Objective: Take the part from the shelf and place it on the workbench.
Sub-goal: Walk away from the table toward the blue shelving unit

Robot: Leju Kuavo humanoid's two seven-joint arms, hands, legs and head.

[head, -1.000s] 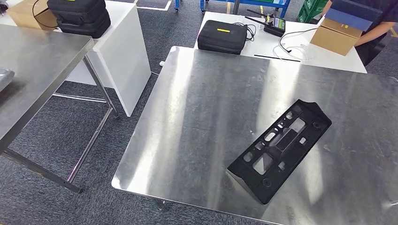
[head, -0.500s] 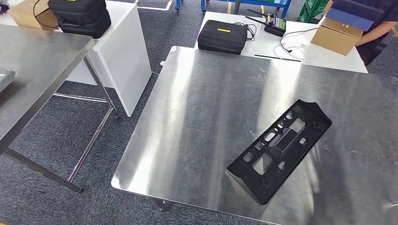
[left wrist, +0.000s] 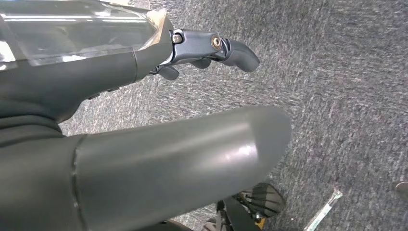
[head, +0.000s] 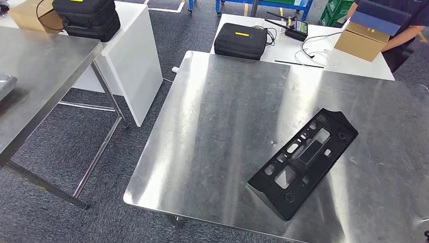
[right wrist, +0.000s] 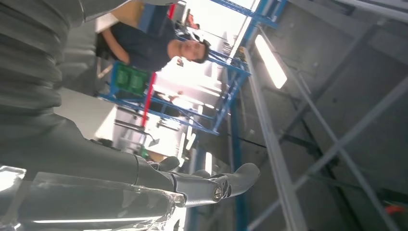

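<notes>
Part placement first, seen from your robot hands: the left robot hand (left wrist: 211, 50) hangs over grey speckled carpet (left wrist: 337, 86) in its wrist view, its smooth grey thumb stretched out and its darker fingers (left wrist: 168, 72) stretched out above it. Nothing sits in it. The right robot hand (right wrist: 207, 185) points up toward a grey ceiling crossed by steel beams (right wrist: 288, 159) and blue racking (right wrist: 231, 72). Its thumb and fingers extend loosely apart, holding nothing. A person in a dark shirt (right wrist: 144, 48) stands beyond it.

In the head view, the part (head: 302, 162) lies flat on the steel desk (head: 222, 116), in the lower right of the frame, set on a diagonal. It is a long, matte black plastic panel with raised edges, pierced by rectangular windows and small round holes. No robot hand touches it. The desk top is brushed metal, with bright streaks of reflected light and rounded corners.

At the upper left you have a second brushed-steel desk (head: 45, 66) on thin legs. Behind it stands a white desk (head: 134, 61) bearing a black soft case (head: 88, 17) and a cardboard box (head: 28, 14). Along the top, another white desk (head: 349, 63) carries a second black case with a yellow stripe (head: 240, 40), thin white cables (head: 316, 53) and a brown cardboard box (head: 361, 39).
</notes>
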